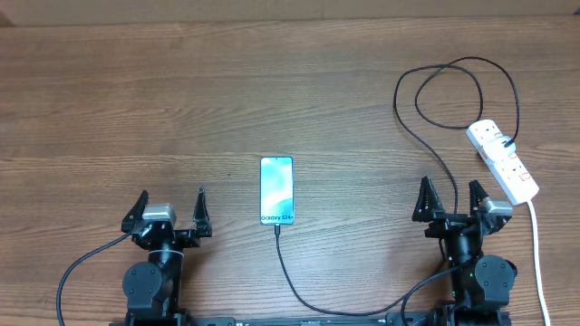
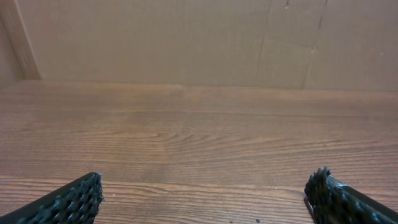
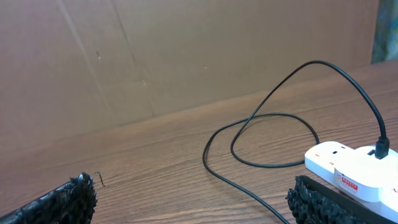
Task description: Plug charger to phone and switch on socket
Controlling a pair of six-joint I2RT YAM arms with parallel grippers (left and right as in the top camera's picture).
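Observation:
The phone (image 1: pixel 276 190) lies flat mid-table, screen up and lit. The charger cable (image 1: pixel 290 272) has its tip at the phone's near edge; it runs along the front, then loops at the back right (image 1: pixel 453 91) to its black plug (image 1: pixel 504 145) in the white socket strip (image 1: pixel 502 161). The cable (image 3: pixel 261 124) and the socket (image 3: pixel 348 165) also show in the right wrist view. My left gripper (image 1: pixel 171 210) is open and empty, left of the phone; its fingers frame bare wood (image 2: pixel 202 193). My right gripper (image 1: pixel 449 199) is open and empty, just left of the socket (image 3: pixel 189 193).
The strip's thick white cord (image 1: pixel 536 263) runs down the right side to the table's front edge. A brown cardboard wall (image 2: pixel 199 37) stands behind the table. The wooden tabletop (image 1: pixel 136 109) is bare on the left.

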